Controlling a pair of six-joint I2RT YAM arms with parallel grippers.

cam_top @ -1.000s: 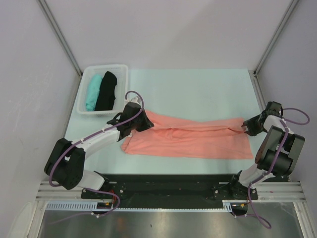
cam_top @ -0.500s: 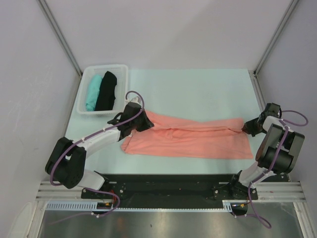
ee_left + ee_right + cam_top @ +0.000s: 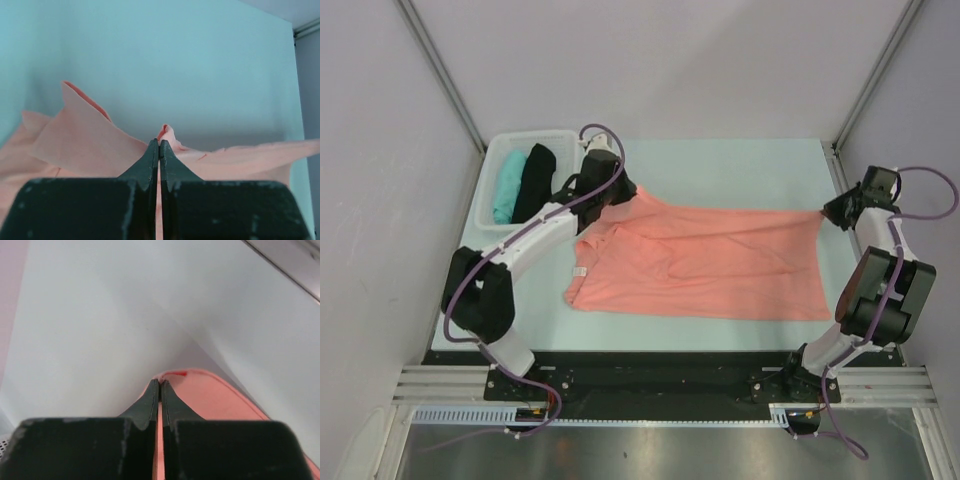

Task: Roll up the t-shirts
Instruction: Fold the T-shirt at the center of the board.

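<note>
**Shirt's far edge drawn up the frame**

Both arms have moved toward the top of the frame since half a second ago. The salmon-pink t-shirt (image 3: 700, 265), then a narrow band, is now spread wider, its far edge held up off the table (image 3: 740, 165). Its long axis runs left to right across mid-frame. We see the left gripper (image 3: 620, 193) pinched on its upper left corner and the right gripper (image 3: 829, 212) on its upper right. The cloth is creased.
</note>
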